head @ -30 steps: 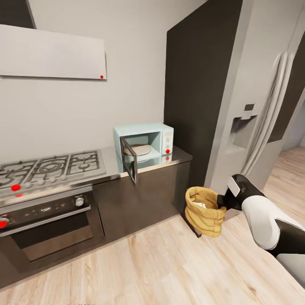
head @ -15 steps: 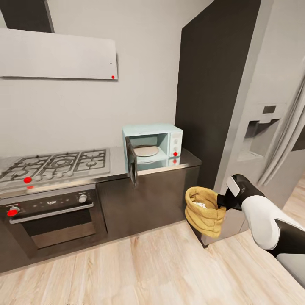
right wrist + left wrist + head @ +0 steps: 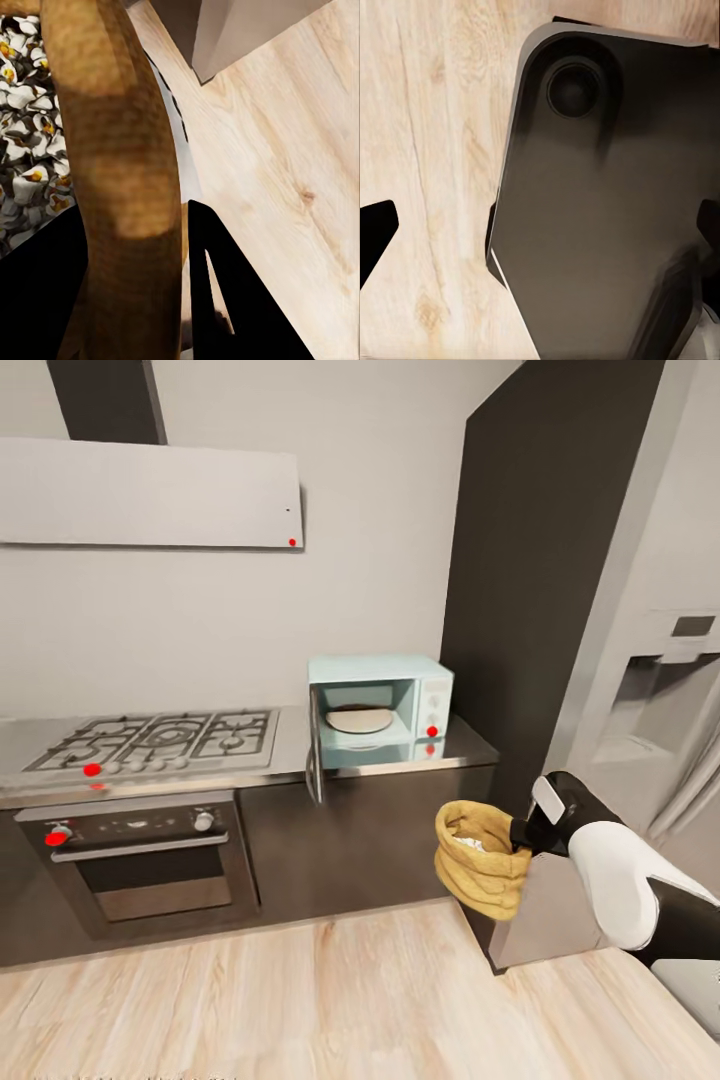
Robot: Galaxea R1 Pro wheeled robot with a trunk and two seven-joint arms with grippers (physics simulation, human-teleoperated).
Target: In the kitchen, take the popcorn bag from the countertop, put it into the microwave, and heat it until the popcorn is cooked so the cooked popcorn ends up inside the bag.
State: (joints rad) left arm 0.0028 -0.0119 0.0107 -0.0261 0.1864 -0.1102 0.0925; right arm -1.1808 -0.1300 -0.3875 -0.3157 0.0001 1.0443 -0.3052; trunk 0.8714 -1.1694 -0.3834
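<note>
Gripping the rolled rim of the popcorn bag (image 3: pixel 483 857), the right end effector (image 3: pixel 522 832) is seen clenched on the sack, which is held in the air above the wood floor (image 3: pixel 300 1000), in front of the dark cabinets. Whitish popcorn (image 3: pixel 26 172) is heaped inside the sack. On the grey worktop (image 3: pixel 470 745), the mint-blue microwave (image 3: pixel 380 710) is stood with its door swung open, beside the gas hob (image 3: pixel 160 740). Whether the left end effector is clenched or released cannot be told.
</note>
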